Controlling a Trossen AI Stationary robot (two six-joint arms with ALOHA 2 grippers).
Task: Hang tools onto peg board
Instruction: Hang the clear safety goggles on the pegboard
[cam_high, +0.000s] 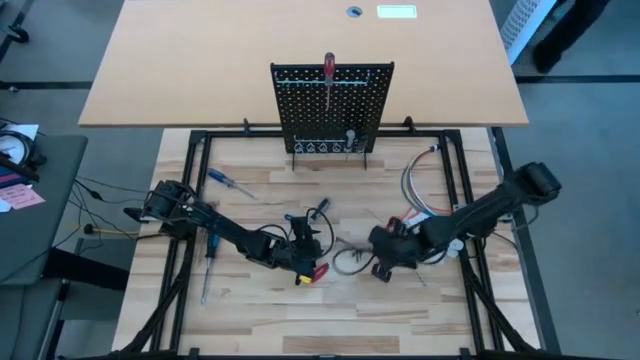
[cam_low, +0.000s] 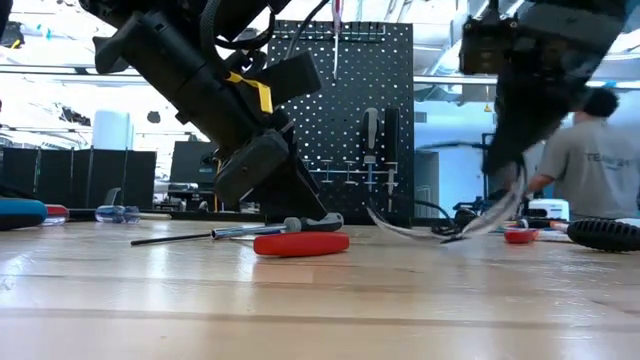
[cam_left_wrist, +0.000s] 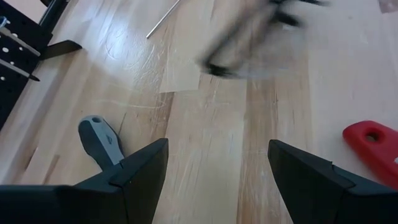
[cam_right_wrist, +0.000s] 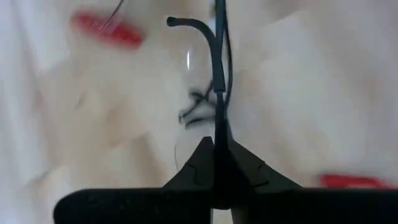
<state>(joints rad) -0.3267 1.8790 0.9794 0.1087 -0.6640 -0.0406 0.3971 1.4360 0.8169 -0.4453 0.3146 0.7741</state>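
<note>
Pliers, small with red handles (cam_high: 312, 272), are lying in front of your black holed peg board (cam_high: 332, 105), between your open left gripper (cam_high: 303, 250) fingers. Your right gripper (cam_right_wrist: 217, 163) is pinching clear safety glasses by their black arm (cam_right_wrist: 214, 56).

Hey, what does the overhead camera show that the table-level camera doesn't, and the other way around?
Only the high view shows the whole of the red-handled screwdriver on top of the peg board. Only the low view shows a person's head and back in the room behind. Both show the peg board, a red-handled tool lying on the wood by the left gripper, and the right gripper shut on clear safety glasses.
</note>
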